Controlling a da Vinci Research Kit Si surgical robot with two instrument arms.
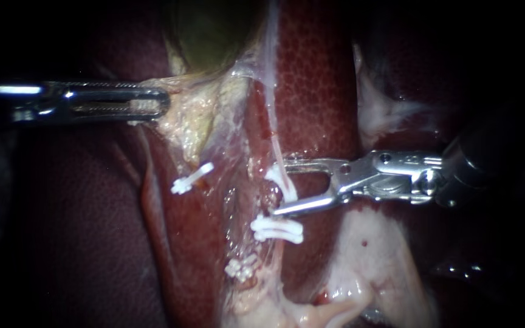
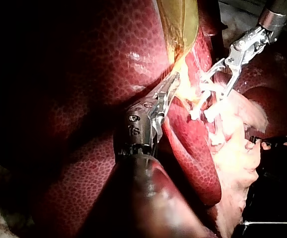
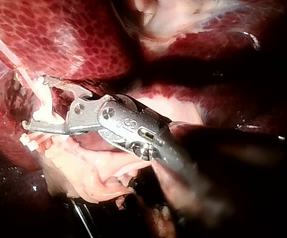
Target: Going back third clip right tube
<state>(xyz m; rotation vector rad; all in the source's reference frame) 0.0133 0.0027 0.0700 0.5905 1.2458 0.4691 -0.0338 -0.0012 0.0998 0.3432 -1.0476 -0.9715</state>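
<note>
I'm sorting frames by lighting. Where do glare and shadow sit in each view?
Endoscope view: glare on the left instrument, dark edges. Left wrist view: gallbladder lit, liver beside the left instrument shadowed. Right wrist view: the right instrument fades back into shadow.

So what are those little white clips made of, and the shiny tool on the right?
The white clips look like plastic. They are solid matte white, moulded with small ridges, and have no metal shine, though looks alone can't settle it. The right tool looks like polished steel or a similar metal. It is silvery, with bright mirror-like glints and small round pins at its hinge.
</note>
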